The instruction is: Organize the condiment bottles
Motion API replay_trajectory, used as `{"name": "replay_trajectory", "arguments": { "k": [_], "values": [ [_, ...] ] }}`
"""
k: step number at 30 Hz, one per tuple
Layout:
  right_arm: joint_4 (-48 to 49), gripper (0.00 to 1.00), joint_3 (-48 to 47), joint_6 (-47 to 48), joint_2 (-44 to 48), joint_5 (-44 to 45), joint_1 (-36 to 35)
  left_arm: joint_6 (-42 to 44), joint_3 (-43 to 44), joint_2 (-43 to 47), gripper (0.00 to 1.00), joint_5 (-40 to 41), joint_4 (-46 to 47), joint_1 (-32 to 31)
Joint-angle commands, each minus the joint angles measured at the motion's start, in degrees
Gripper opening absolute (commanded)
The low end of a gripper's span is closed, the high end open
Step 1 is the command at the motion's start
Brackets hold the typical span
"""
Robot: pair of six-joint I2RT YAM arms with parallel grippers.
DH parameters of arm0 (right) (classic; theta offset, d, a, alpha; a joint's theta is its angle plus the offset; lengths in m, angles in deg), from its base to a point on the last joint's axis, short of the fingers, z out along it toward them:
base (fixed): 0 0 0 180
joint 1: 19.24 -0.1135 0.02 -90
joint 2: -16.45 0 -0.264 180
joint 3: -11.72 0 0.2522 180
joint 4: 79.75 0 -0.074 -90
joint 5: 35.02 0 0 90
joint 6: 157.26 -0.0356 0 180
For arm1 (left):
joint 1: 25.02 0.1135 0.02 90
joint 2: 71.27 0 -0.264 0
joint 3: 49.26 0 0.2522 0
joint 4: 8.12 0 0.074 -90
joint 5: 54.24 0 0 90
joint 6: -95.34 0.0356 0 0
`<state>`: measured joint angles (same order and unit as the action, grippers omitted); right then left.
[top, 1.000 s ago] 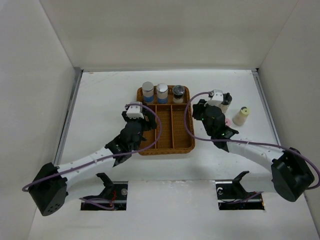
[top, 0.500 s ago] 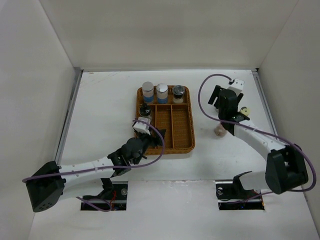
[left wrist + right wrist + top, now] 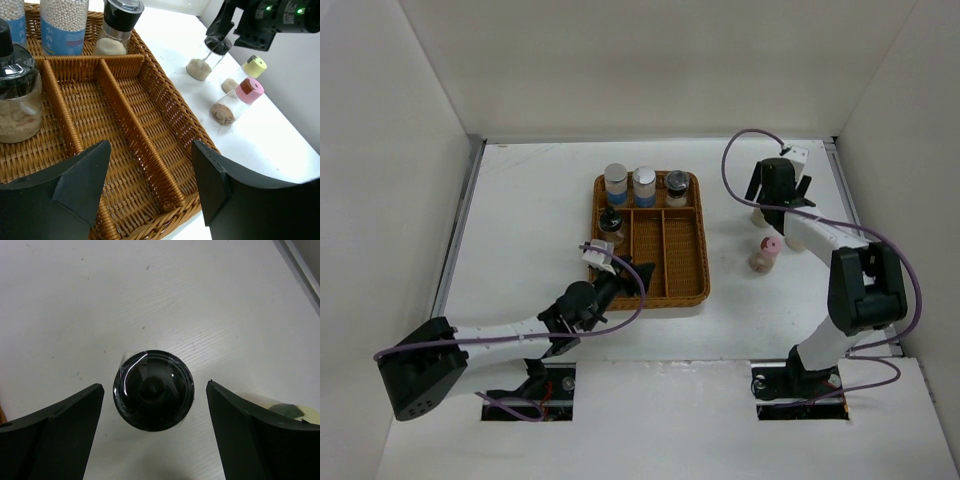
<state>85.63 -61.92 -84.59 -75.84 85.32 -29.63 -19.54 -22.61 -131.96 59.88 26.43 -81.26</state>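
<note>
Inside the brown wicker tray point(image 3: 685, 285), two silver-capped, blue-labelled condiment bottles point(image 3: 616, 184) point(image 3: 644, 185) and a dark-lidded shaker point(image 3: 677, 187) fill the back row. A dark-lidded jar point(image 3: 611, 225) point(image 3: 17, 100) stands in the left compartment. My left gripper point(image 3: 623, 280) point(image 3: 150, 150) hangs open and empty over the tray's near edge. My right gripper point(image 3: 772, 203) point(image 3: 155, 386) is open, its fingers on either side of a dark-lidded jar point(image 3: 152, 390) point(image 3: 207, 59) on the table, not touching it. A pink-capped bottle point(image 3: 765, 255) point(image 3: 235, 102) stands nearer. A cream-capped bottle point(image 3: 254, 66) is just beyond it.
The tray's middle point(image 3: 95, 130) and right point(image 3: 150, 115) compartments hold nothing. White walls close in the table on three sides, with a metal rail point(image 3: 460, 230) along the left edge. The right arm's purple cable point(image 3: 735, 160) loops above its wrist.
My right gripper swung to the back right and opened over the dark-lidded jar. My left arm pulled back toward me, leaving a dark-lidded jar in the tray.
</note>
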Motion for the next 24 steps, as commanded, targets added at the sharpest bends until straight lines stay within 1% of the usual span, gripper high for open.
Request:
{"name": "replay_trajectory", "arguments": {
  "k": [1, 5, 12, 15, 16, 18, 20, 24],
  "values": [
    [-0.6, 0.89, -4.5, 0.3, -1.9, -2.9, 0.9, -2.2, -0.8, -1.1, 0.64, -1.3, 5.8, 0.5],
    [-0.7, 0.86, -6.2, -0.5, -4.3, -4.1, 1.2, -2.5, -0.7, -1.8, 0.64, -1.4, 6.3, 1.0],
    [-0.5, 0.70, -6.1, -1.4, -5.8, -4.9, 2.3, -2.8, -0.7, -1.8, 0.64, -1.4, 6.3, 2.0],
    [-0.6, 0.72, -5.8, -1.8, -5.4, -5.1, 2.7, -3.1, -0.7, -2.2, 0.64, -1.4, 6.3, 2.0],
    [-0.5, 0.71, -5.6, -1.7, -5.3, -5.3, 2.7, -3.1, -0.6, -2.1, 0.64, -1.4, 6.3, 2.0],
    [-0.5, 0.62, -5.6, -1.7, -4.6, -5.5, 2.8, -2.9, -0.5, -2.0, 0.64, -1.4, 6.3, 2.2],
    [0.5, 0.56, -5.1, -2.4, -2.6, -5.5, 2.7, -2.9, -0.7, -2.0, 0.64, -1.4, 6.2, 2.4],
    [2.9, 0.53, -3.5, -2.3, 4.1, -5.6, 1.9, -2.9, -0.9, -1.2, 0.64, -1.0, 6.2, 2.9]
  ]
}}
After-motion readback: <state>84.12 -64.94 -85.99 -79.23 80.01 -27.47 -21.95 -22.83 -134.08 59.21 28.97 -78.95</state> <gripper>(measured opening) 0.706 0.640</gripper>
